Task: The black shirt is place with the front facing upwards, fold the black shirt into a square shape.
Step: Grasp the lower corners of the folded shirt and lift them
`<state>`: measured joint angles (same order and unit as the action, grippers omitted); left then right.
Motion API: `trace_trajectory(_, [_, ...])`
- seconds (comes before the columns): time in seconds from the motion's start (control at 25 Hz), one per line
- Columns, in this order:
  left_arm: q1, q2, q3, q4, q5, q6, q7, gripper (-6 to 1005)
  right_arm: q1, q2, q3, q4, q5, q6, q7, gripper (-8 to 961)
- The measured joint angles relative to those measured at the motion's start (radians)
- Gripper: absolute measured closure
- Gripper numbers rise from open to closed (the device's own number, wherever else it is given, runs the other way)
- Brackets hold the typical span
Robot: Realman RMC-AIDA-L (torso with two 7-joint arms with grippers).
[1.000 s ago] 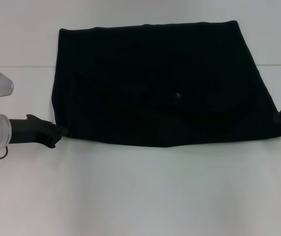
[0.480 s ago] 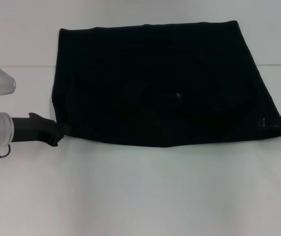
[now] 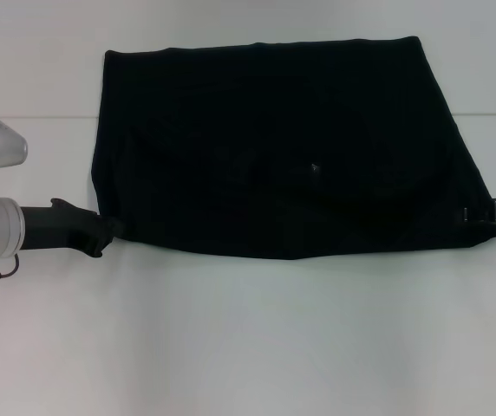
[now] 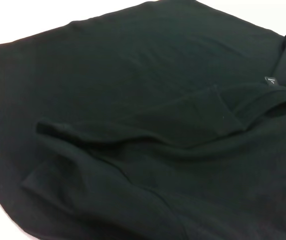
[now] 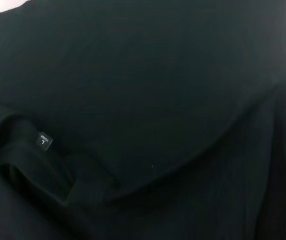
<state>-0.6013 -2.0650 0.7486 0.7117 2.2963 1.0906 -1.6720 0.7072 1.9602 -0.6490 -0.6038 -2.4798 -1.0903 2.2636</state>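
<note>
- Since 1 s ago the left gripper (image 3: pixel 109 232) has hardly moved, and its dark tip still meets the near left corner of the black shirt (image 3: pixel 283 147); over the last 0.5 s it barely shifts
- On the other side, the right gripper (image 3: pixel 491 211) has come in from the frame's edge and now overlaps the shirt's near right corner, where 1 s ago only a small dark piece of it showed, apart from the cloth
- Black shirt: lies flat on the white table as a wide, already folded shape, stretching from the left gripper's tip across to the right gripper, with its bulk on the far side of both
- Left gripper: low at the table surface, touching the shirt's corner; black fingers against black cloth, so I cannot tell how far apart they are or whether any fabric is pinched
- Right gripper: mostly out of the head view, only a short black part showing at the shirt's corner; its opening and any hold on the cloth cannot be told either
- Left wrist view: filled with layered black cloth, a folded edge and a rounded fold running across, and a small dark label (image 4: pixel 270 81) on the fabric
- Right wrist view: again only black cloth, with a curved fold line and a small size label (image 5: pixel 44 140) near a folded edge
</note>
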Motion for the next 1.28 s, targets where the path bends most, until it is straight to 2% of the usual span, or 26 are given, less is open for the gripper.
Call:
trace_trajectory(0.2, [0.001, -0.002, 0.0, -0.001, 0.0, 0.0, -0.002, 999, -0.007, -0.004, 0.0, -0.002, 0.003, -0.006, -0.008, 424])
trace_trajectory(0.44, [0.007, -0.004, -0.009, 0.004, 0.0, 0.008, -0.013, 998, -0.021, -0.006, 0.003, -0.013, 0.006, -0.031, -0.024, 635])
trace_trajectory(0.64, [0.01, -0.004, -0.013, 0.005, 0.0, 0.013, -0.024, 999, -0.052, -0.006, 0.01, -0.04, 0.011, -0.057, -0.036, 870])
trace_trajectory(0.88, [0.026, -0.002, -0.031, 0.021, 0.0, 0.085, -0.03, 998, -0.09, -0.009, 0.083, -0.053, 0.039, -0.114, -0.108, 917])
trace_trajectory(1.04, [0.05, 0.003, -0.105, 0.054, -0.001, 0.199, -0.032, 998, -0.125, -0.009, 0.123, -0.081, 0.06, -0.175, -0.147, 933])
trace_trajectory(1.28, [0.09, 0.019, -0.206, 0.071, -0.002, 0.375, -0.024, 999, -0.208, 0.014, 0.171, -0.187, 0.096, -0.291, -0.189, 932])
